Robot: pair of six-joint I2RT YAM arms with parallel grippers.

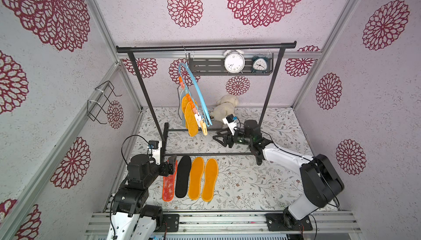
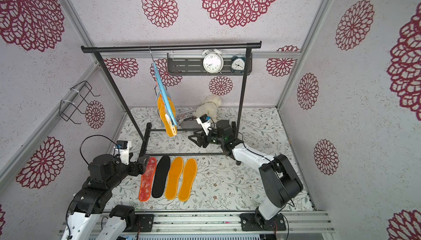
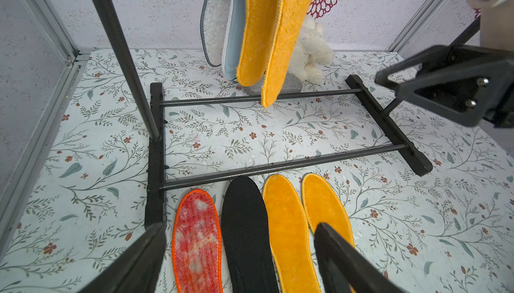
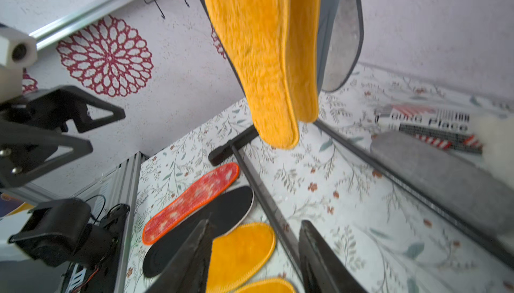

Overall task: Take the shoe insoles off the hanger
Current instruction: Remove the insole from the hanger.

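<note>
- Shoe insoles are sitting in two groups. A mottled red insole with an orange edge (image 1: 169, 187), a black insole (image 1: 183, 177) and two orange-yellow fleecy insoles (image 1: 196, 178) are lying side by side on the floral-patterned bench (image 1: 262, 182).
- Two more orange-yellow hanging insoles (image 1: 191, 119), with pale grey-blue insoles (image 3: 232, 27) behind them (how many cannot be told), are dangling from the small coloured pegs (image 1: 197, 116) of the light-blue curved plastic hanger (image 1: 201, 92). The hanger is hooking over the black metal garment rack (image 1: 227, 46).
- Left fingers (image 3: 336, 261) are hovering spread and empty over the far end of the bench row.
- Right fingers (image 4: 317, 258) are standing apart, holding nothing, near the dangling tips but clear of them.
- Risk 1: the hanger is hanging freely and tilting, so a sideways tug is likely to swing it or lift its hook off the rack rather than free an insole.
- Risk 2: the two hanging orange-yellow insoles are overlapping, so a closing grip may be catching both or sliding off the fleecy pile.
- Risk 3: the right arm is working close to the rack's low cross-rods (image 3: 278, 167) and upright, so a downward pull may be striking them.
- Risk 4: a released insole may be landing on the row already laid out.
</note>
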